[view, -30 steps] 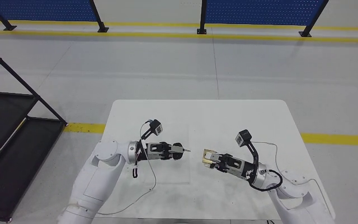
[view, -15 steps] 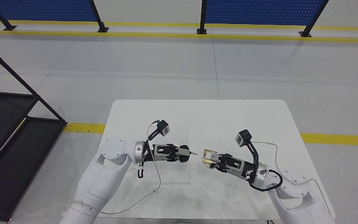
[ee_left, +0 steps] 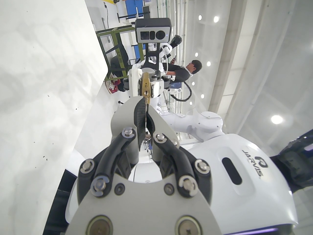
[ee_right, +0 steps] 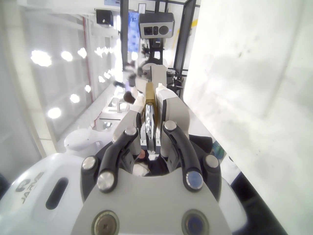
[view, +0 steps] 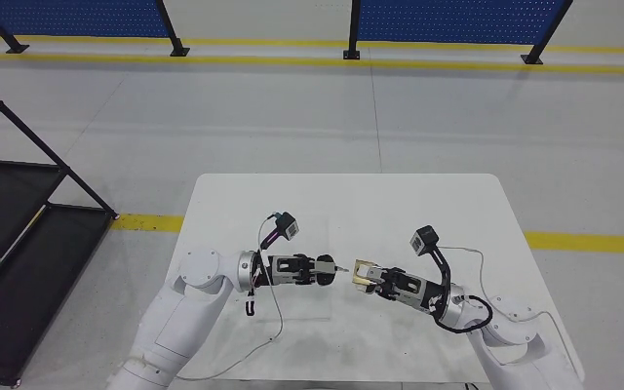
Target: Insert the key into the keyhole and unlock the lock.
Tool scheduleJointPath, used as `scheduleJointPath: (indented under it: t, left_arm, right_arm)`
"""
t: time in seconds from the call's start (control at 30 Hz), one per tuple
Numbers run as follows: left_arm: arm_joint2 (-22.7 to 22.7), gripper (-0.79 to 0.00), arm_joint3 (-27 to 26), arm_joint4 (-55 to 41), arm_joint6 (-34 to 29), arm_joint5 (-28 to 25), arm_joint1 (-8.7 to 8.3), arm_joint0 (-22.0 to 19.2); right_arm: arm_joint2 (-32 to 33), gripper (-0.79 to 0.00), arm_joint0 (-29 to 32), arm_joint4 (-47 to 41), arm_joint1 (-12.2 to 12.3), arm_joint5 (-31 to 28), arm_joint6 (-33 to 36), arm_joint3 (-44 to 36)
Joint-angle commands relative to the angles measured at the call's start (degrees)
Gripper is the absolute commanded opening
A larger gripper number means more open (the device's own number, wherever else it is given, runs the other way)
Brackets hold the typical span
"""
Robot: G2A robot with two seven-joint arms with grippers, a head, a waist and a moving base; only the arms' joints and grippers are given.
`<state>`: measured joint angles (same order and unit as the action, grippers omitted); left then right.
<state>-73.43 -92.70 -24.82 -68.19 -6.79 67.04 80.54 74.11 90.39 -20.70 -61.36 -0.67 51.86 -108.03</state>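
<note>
Above the tabletop point(view: 409, 210), a seemingly stiff key point(view: 336, 264) is pinched by left fingers point(ee_left: 140, 116), the heavier lock point(view: 362, 274) at 3 o'clock by right fingers point(ee_right: 168, 108).

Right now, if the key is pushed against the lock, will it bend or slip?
Probably stiff: the key looks like metal. It may pivot or slip against the lock, since the left gripper pinches only its head.
</note>
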Motion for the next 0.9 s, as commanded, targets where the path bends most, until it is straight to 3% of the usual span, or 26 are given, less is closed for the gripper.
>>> scheduleJointPath:
  t: [0.0,0.87]
  left_arm:
    - [0.15,-0.785,0.08,-0.01,0.25,-0.06,-0.06,-0.15]
    - [3.8,-0.785,0.9,-0.54,2.26,0.09,-0.58,-2.24]
  right_arm:
    - [0.0,-0.785,0.0,0.0,0.0,0.0,0.0,0.0]
    - [0.0,-0.785,0.0,0.0,0.0,0.0,0.0,0.0]
